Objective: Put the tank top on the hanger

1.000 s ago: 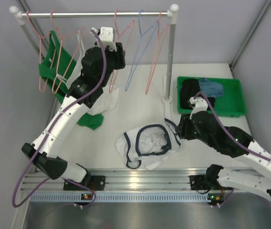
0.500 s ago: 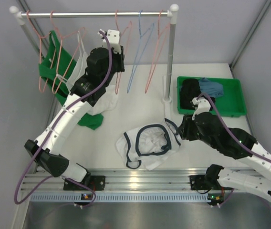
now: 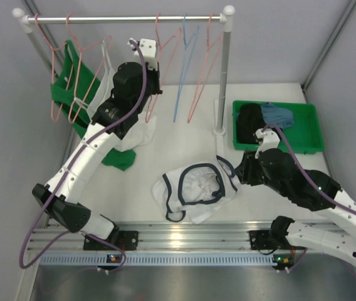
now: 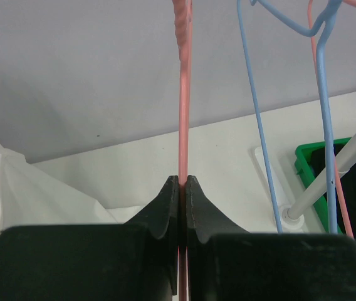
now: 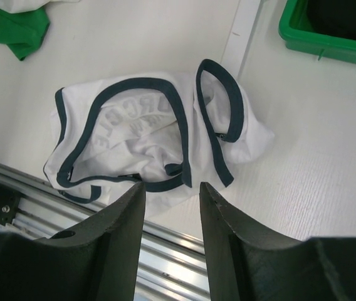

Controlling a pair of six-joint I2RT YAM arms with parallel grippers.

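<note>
The left hand (image 4: 182, 183) is clamped on the hanger (image 4: 183, 94), whose wire runs vertically above it. The tank top (image 5: 141, 128) lies crumpled on the counter (image 5: 303, 157) just beyond the right hand (image 5: 172, 186), which is apart, empty and nearer.

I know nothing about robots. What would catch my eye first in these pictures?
The left claw reaches up to the clothes rail at the back and pinches a pink hanger hanging there. On the table near the front lies a crumpled tank top, white with navy trim, with the right claw open beside it.
</note>
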